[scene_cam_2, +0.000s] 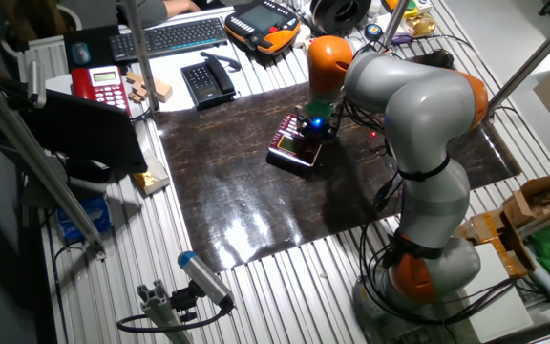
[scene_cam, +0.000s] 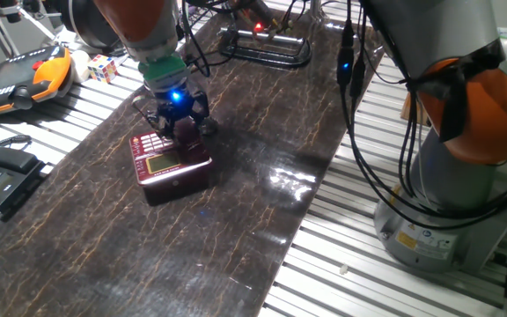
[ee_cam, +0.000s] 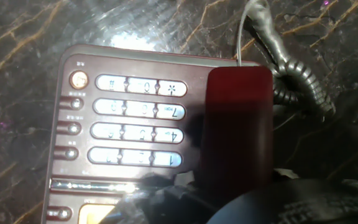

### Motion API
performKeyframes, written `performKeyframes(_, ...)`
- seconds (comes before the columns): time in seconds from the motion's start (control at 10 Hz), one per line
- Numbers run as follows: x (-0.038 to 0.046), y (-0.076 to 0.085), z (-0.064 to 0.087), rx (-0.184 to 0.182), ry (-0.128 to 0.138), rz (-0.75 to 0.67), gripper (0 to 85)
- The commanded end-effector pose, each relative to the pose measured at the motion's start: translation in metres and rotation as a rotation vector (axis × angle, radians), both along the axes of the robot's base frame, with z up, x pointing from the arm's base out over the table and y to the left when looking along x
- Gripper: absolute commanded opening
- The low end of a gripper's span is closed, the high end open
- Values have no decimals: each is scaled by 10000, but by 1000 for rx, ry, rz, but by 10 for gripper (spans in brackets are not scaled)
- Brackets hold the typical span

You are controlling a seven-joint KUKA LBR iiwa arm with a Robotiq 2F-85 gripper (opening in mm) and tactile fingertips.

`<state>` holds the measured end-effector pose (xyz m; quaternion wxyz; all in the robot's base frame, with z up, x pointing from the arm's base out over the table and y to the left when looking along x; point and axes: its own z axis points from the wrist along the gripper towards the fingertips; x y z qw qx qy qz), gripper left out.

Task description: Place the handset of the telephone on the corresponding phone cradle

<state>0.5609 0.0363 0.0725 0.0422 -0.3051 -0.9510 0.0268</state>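
The handset (ee_cam: 238,134) lies along the telephone (scene_cam: 171,165) beside the pale keys (ee_cam: 138,130), over the phone cradle, its coiled cord (ee_cam: 294,71) trailing onto the dark counter (scene_cam: 236,229). The end effector (scene_cam: 178,119) sits right above it; whether it's pinching or spread, I can't tell.

A dark marbled mat (scene_cam_2: 256,205) with gold veins lies under the gripper (scene_cam: 176,113) on a table (scene_cam_2: 285,296) of ribbed aluminium profiles. Lamp light gives a bright glare on the mat, beside the gripper. Beyond it at the table edge stand a black phone (scene_cam_2: 207,83), a keyboard (scene_cam_2: 168,36) and an orange pendant (scene_cam_2: 262,23).
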Motion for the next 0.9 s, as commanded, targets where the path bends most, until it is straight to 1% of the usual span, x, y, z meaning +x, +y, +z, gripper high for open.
performKeyframes(0.0, 6, -1, 3, 1, -2, 0, 687)
performKeyframes(0.1, 9, -2, 4, 2, -4, 0, 713)
performKeyframes(0.3, 26, -17, 32, -2, -2, 8, 740)
performKeyframes(0.4, 43, -44, 85, -1, 5, 20, 750)
performKeyframes(0.6, 51, -80, 244, 7, 31, 45, 750)
performKeyframes(0.7, 50, -101, 348, 40, 45, 88, 737)
performKeyframes(0.8, 49, -113, 424, 72, 44, 148, 677)
